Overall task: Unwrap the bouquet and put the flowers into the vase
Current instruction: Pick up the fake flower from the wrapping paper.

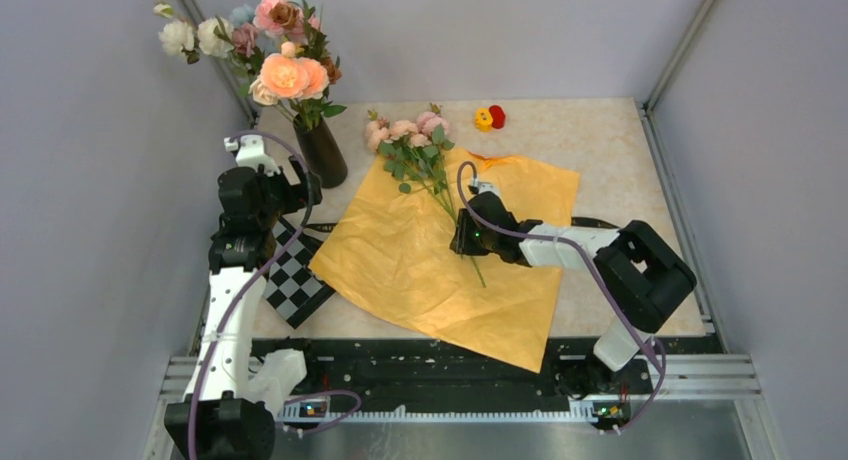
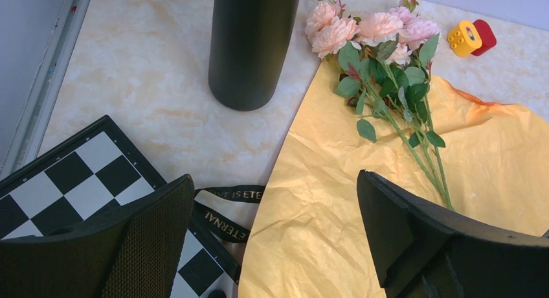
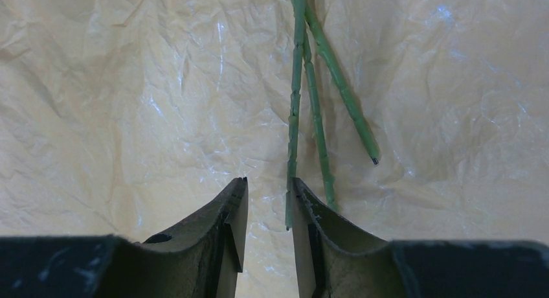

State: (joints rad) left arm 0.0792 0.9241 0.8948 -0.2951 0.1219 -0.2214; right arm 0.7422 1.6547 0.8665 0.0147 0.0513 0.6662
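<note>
Since the orange paper [image 1: 400, 260] lies spread flat at the middle of the desk [image 1: 620, 160], the flowers [image 1: 418, 160] rest bare on it, heads near the far-left black vase [image 1: 322, 155], letting the right end effector [image 3: 268, 181] straddle one stem end, jaws narrow but unclamped; the left end effector [image 2: 275, 178] hangs wide open.

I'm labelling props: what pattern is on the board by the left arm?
The board is black-and-white checked, clearest in the left wrist view.

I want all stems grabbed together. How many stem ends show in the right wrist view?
2. One stem reaches into the right gripper's gap, a second runs beneath the right-hand finger, its end hidden, a third splays away, ending shorter. More may lie hidden.
</note>
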